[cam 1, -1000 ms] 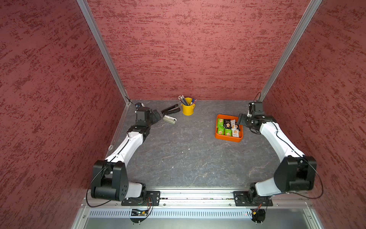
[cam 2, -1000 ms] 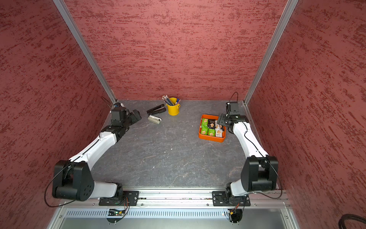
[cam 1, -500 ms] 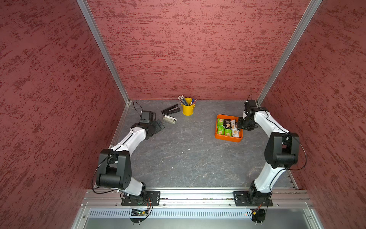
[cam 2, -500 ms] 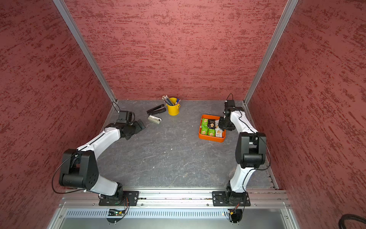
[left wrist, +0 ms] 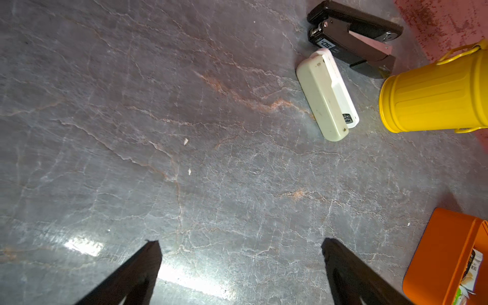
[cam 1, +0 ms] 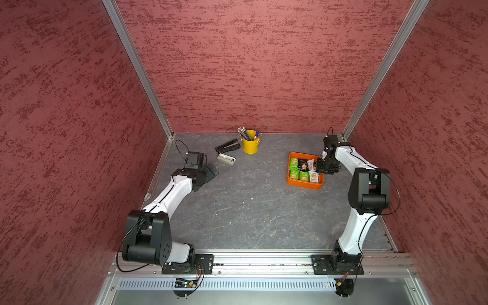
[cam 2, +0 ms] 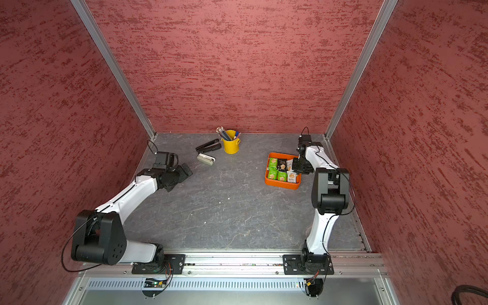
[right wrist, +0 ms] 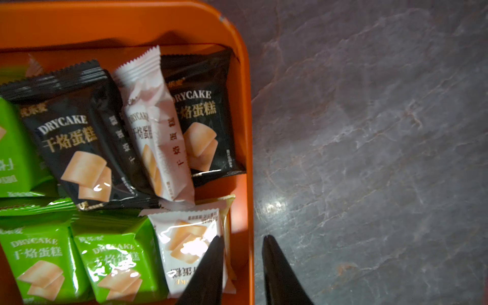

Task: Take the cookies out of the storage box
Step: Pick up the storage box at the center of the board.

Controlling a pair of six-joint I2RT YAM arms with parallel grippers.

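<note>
Looking across from the left, I see the left gripper [left wrist: 240, 240] hanging low over the grey table [cam 1: 250, 208], its jaws spread wide with nothing between them. Just beyond it lies a pale stapler-like device [cam 1: 226, 159], with a black stapler [cam 1: 228, 146] close behind it and a yellow pencil cup [cam 1: 250, 145] next along, pencils [cam 1: 244, 132] sticking up out of it. Farther right sits the storage box [cam 1: 303, 185], an orange tray flat on the table, and the cookies [cam 1: 303, 169] all lie inside it: green, black, white and pale yellow packets. The right gripper [right wrist: 241, 237] straddles the box's right-hand wall, one finger [right wrist: 208, 272] inside over a white packet [right wrist: 184, 245], the other outside above the table. The jaws are drawn narrow, but I cannot tell whether they pinch anything.
</note>
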